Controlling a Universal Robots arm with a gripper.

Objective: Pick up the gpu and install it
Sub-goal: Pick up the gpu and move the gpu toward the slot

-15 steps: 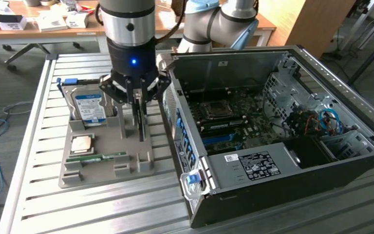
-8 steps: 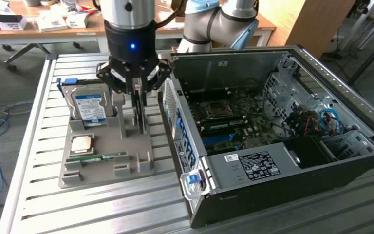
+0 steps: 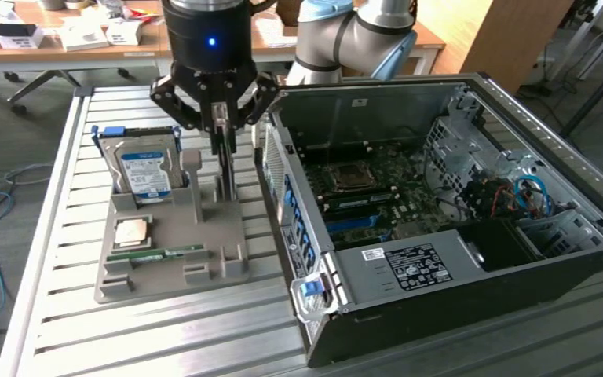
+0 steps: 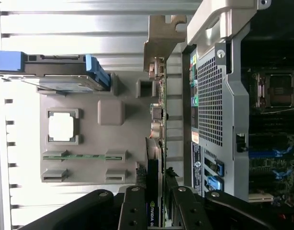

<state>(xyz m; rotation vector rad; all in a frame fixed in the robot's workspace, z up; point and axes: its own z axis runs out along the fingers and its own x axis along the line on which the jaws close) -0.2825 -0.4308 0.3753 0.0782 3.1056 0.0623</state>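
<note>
Exterior view: black jaws pinching the top edge of the thin, dark gpu (image 3: 225, 169), upright on edge at the grey plastic holder tray (image 3: 166, 275), between the blue-labelled silver hard drive (image 3: 147, 169) and the open black computer case (image 3: 438, 314), all on the slatted metal tabletop (image 3: 71, 314).

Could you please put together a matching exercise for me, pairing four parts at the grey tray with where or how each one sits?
Things:
1. gpu
2. hard drive
3. memory stick
4. processor chip

Places or states:
A. lying flat in a square recess of the tray
B. gripped edge-on by the tool
C. standing upright in the tray, blue-white label showing
D. standing on its long edge in two slotted holders of the tray

Pairs: 1-B, 2-C, 3-D, 4-A.
</note>
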